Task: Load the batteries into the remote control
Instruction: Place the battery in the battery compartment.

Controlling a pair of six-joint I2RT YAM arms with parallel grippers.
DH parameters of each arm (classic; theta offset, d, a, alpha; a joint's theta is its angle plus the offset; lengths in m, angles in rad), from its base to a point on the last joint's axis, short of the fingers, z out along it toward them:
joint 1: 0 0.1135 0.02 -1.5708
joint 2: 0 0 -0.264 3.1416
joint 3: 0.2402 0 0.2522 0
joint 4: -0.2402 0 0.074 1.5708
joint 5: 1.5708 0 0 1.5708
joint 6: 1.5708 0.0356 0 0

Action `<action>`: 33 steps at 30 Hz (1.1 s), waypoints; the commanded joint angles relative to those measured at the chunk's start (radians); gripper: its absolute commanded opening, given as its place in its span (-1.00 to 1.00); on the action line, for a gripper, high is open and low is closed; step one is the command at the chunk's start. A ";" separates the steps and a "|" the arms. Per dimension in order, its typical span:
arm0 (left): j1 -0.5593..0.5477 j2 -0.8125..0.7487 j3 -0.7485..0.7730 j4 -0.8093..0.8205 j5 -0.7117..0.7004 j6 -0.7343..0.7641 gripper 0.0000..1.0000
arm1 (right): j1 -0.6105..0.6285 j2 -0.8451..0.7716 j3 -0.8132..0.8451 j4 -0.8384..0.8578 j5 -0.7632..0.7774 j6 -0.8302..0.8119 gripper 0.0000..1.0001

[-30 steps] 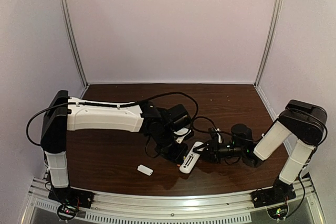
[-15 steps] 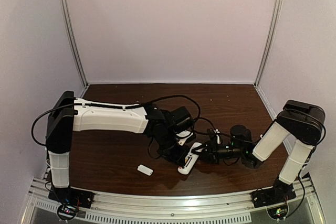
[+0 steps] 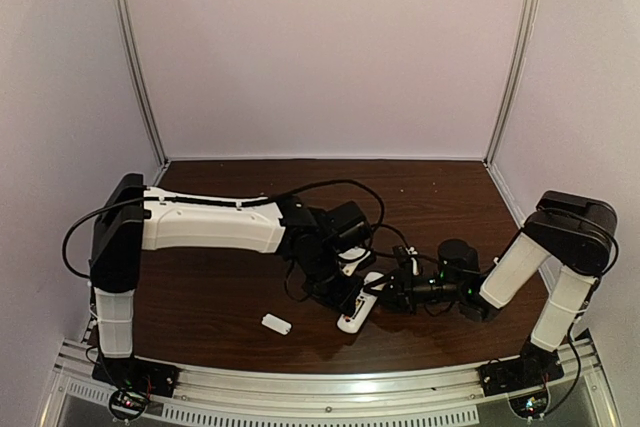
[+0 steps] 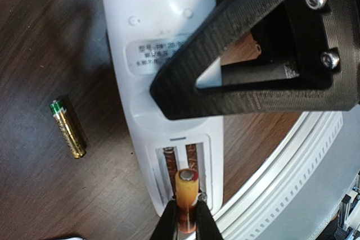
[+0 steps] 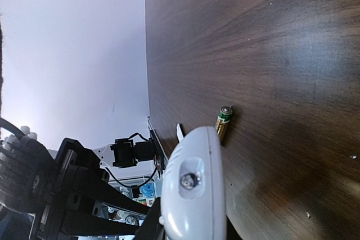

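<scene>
Farthest left in the overhead view, find the small white cover piece (image 3: 275, 324) lying alone on the bench (image 3: 200, 287), clear of both arms. Through the left wrist camera, next meet the golden-brass battery (image 4: 68, 134), loose on the wood, near the left flank of the remote control (image 4: 152, 43) but not touching, and roughly parallel to it, green end toward the vented end. Moving right, read the remote as back up, label showing, long axis running from vents down to the open battery bay (image 4: 181, 161) at the near end, both slots looking unfilled. At the bay's near edge, see the orange battery (image 4: 187, 186) pinched narrowly between the left fingers (image 4: 171, 226), pointing almost end-on at the camera, so standing steeply across the slots rather than along them; seems closer to the right slot, though hard to call. Judging from that, calls for tipping the cell down parallel to the remote's length before pressing it home. Farther right, spot the right fingers (image 4: 236, 102) clamped across the remote's middle, steadying it. For the loose cell, count the left arm nearer.
</scene>
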 commanded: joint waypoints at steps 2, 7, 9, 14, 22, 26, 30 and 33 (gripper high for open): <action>0.002 0.031 0.026 -0.024 -0.001 0.011 -0.76 | 0.008 0.017 0.005 0.055 0.019 0.006 -1.00; 0.009 0.034 0.023 -0.041 -0.015 0.000 -0.69 | 0.008 0.017 0.004 0.060 0.020 0.007 -1.00; 0.010 0.035 0.023 -0.043 -0.016 -0.002 -0.62 | 0.008 0.017 0.005 0.062 0.019 0.008 -1.00; 0.011 0.037 0.024 -0.044 -0.015 -0.004 -0.52 | 0.008 0.018 0.004 0.065 0.019 0.009 -1.00; 0.011 0.031 0.032 -0.043 -0.014 -0.007 -0.43 | 0.008 0.022 0.004 0.066 0.019 0.009 -1.00; 0.012 0.018 0.034 -0.028 -0.027 -0.016 -0.27 | 0.009 0.027 0.001 0.073 0.019 0.012 -1.00; 0.013 0.006 0.040 -0.019 -0.053 -0.017 -0.17 | 0.009 0.027 0.002 0.074 0.015 0.014 -1.00; 0.016 -0.032 0.019 0.009 -0.076 -0.010 -0.04 | 0.009 0.025 0.002 0.071 0.010 0.013 -1.00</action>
